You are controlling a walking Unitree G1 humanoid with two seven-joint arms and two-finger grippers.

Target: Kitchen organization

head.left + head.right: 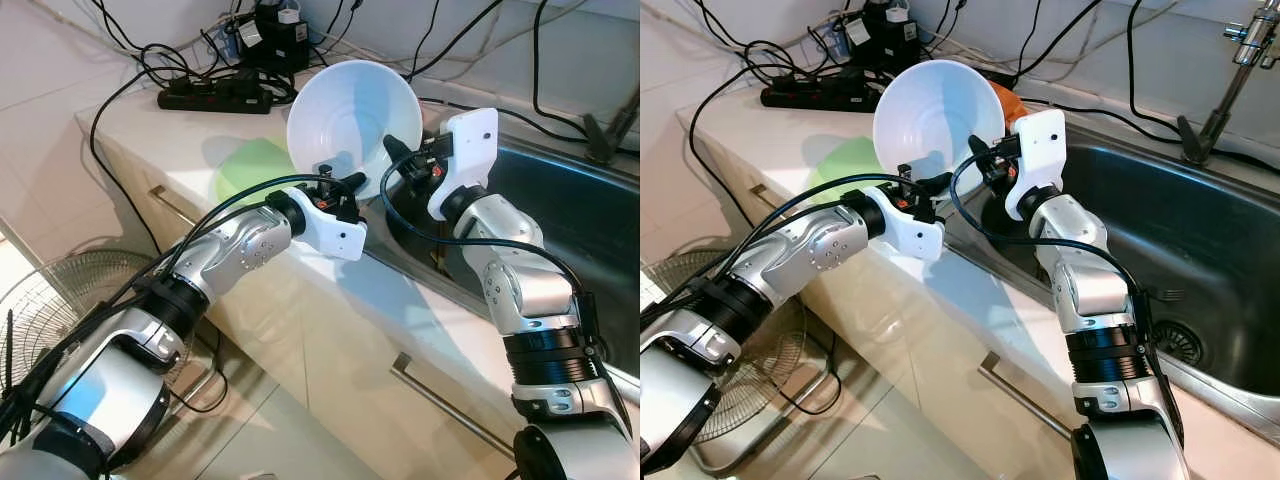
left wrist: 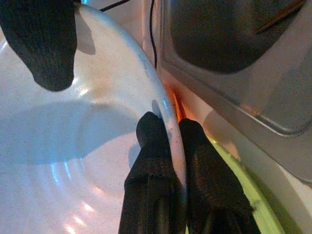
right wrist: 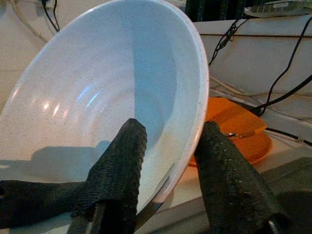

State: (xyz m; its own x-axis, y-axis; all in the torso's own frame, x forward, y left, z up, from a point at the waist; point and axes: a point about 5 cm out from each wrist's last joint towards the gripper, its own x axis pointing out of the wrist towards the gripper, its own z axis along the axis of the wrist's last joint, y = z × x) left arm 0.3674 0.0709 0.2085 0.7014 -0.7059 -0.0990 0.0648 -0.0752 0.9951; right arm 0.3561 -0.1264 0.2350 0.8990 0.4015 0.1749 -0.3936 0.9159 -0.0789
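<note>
The large white round bowl is off the counter, held up on edge over the strip between the pale countertop and the stainless steel sink. Its open mouth faces the robot and slightly up, its base turned toward the back wall; being round it has no long axis, but its rim plane stands close to upright.

The left gripper pinches the bowl's lower rim, one finger inside and one outside, narrowed right onto the thin wall. The right gripper straddles the rim on the sink side, one finger inside the bowl and one outside; its fingers stand somewhat apart and I cannot tell whether they press the wall.

Behind the bowl an orange plate lies flat on the counter, and a light green plate lies on the counter below and beside the bowl. A black power strip with cables sits further back.

As a judgement, the tidying is mid-way: the bowl is lifted and looks to be passing between the two arms, but it is not yet set anywhere, and both plates are yet to be handled.
</note>
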